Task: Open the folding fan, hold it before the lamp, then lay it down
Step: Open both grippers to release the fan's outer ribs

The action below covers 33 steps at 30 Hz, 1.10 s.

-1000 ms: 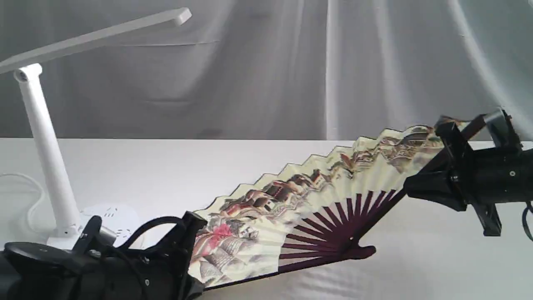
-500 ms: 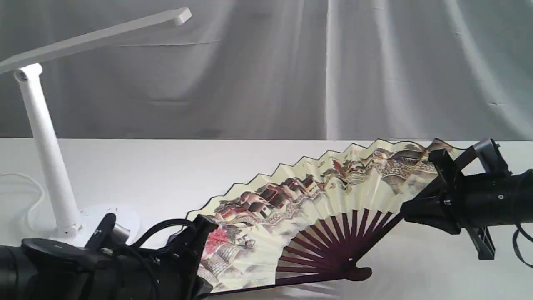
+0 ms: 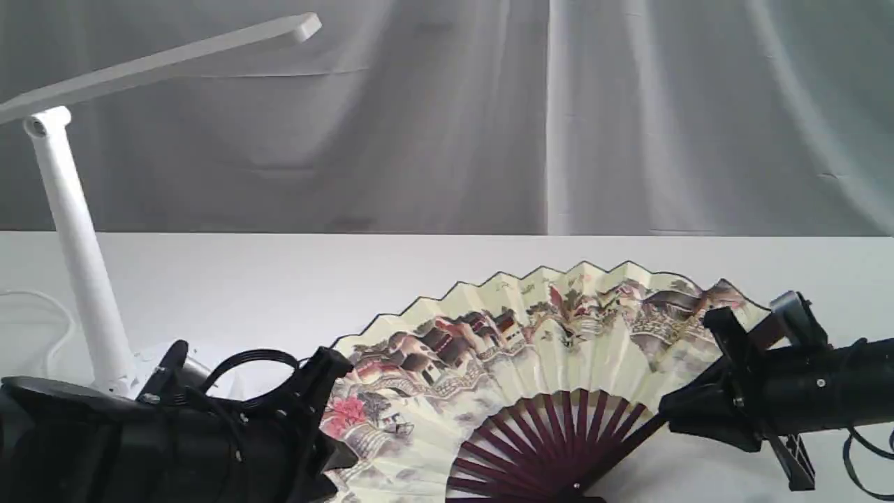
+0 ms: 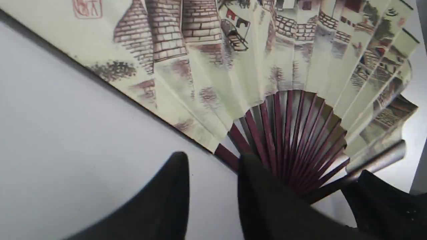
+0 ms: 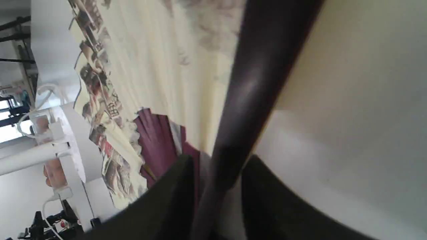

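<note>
The folding fan point(image 3: 559, 349) is fully spread, its pleats fanned wide and its dark ribs point(image 3: 580, 433) splayed from the pivot, so the opening step looks done. It stretches between the two end effectors and sits low over the desk point(image 3: 279, 279), flat or close to flat, which suggests the laying-down step is at its end.

The left end effector point(image 4: 213, 163) has its fingers spread. Bare desk shows between them, and the fan's near guard passes just beyond one fingertip rather than inside the gap, so this side appears to have let go.

The right end effector point(image 5: 220, 163) straddles the other guard point(image 5: 247, 86). Its fingers stand apart, with a sliver of space on one side of the stick. The hold looks loose at most; I cannot tell whether the other finger touches.

The lamp point(image 3: 77, 244) stands behind the left end effector, on the side away from the fan.

What seems left is to free the right guard fully and draw both arms clear.
</note>
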### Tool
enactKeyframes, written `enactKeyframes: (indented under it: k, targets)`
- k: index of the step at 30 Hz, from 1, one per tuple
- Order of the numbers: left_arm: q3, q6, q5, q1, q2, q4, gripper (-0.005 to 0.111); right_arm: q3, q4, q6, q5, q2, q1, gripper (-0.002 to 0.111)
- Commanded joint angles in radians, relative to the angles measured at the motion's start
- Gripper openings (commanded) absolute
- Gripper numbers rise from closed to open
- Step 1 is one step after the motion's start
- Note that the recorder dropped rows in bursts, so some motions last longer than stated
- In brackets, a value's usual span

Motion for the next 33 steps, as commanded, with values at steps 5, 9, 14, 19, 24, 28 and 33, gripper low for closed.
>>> enactKeyframes:
  k: [5,9,14,19,24,28,33]
  targets:
    - [-0.003,0.078,0.024,0.003,-0.006,0.004,0.027,-0.002,-0.024,-0.009,0.083,-0.002,-0.004,0.054]
    - [-0.003,0.101,0.031,0.003,-0.009,0.004,0.027,-0.002,-0.030,-0.002,0.109,-0.002,-0.004,0.057]
    - [-0.003,0.143,0.107,0.035,-0.009,0.004,0.028,-0.002,-0.079,0.041,0.111,-0.011,-0.004,0.057]
    - [-0.003,0.210,0.240,0.112,-0.009,0.004,0.028,-0.002,-0.140,0.080,0.092,-0.057,-0.004,0.057]
    - [-0.003,0.259,0.324,0.154,-0.009,0.049,0.028,-0.002,-0.279,0.150,0.041,-0.122,-0.004,0.057]
    - [-0.003,0.222,0.334,0.154,-0.009,0.168,0.028,-0.002,-0.325,0.172,0.034,-0.153,-0.004,0.057]
    - [-0.003,0.062,0.381,0.162,-0.009,0.368,0.028,-0.002,-0.325,0.173,0.051,-0.167,-0.004,0.057]
